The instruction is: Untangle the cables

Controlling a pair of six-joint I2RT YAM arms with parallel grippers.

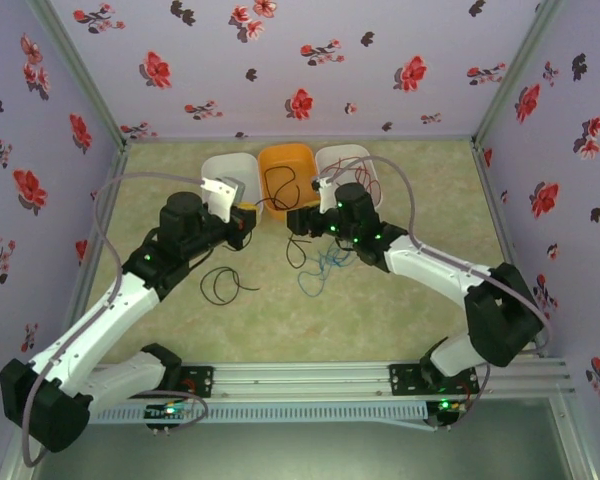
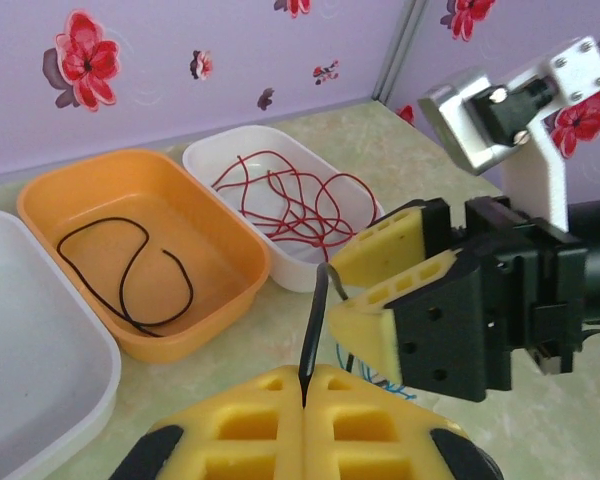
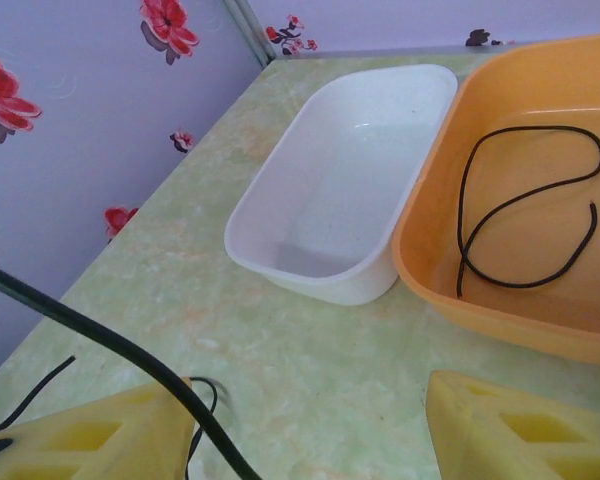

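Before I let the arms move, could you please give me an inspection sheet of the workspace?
Surface: green marbled table, with three bins at its far side.
Job's things: red cable in one white bin; black cable in orange bin; other white bin empty; blue cable and black loop loose on the table.
Clutter: nothing seen.
Grippers: left gripper shut on a dark strand; right gripper open, close by.
Cables: grey arm cables arc beside the arms.
Surroundings: purple floral walls.

Black cable (image 3: 463, 235) loops in orange tub (image 3: 425, 255), white tub (image 3: 315, 272) apparently touching
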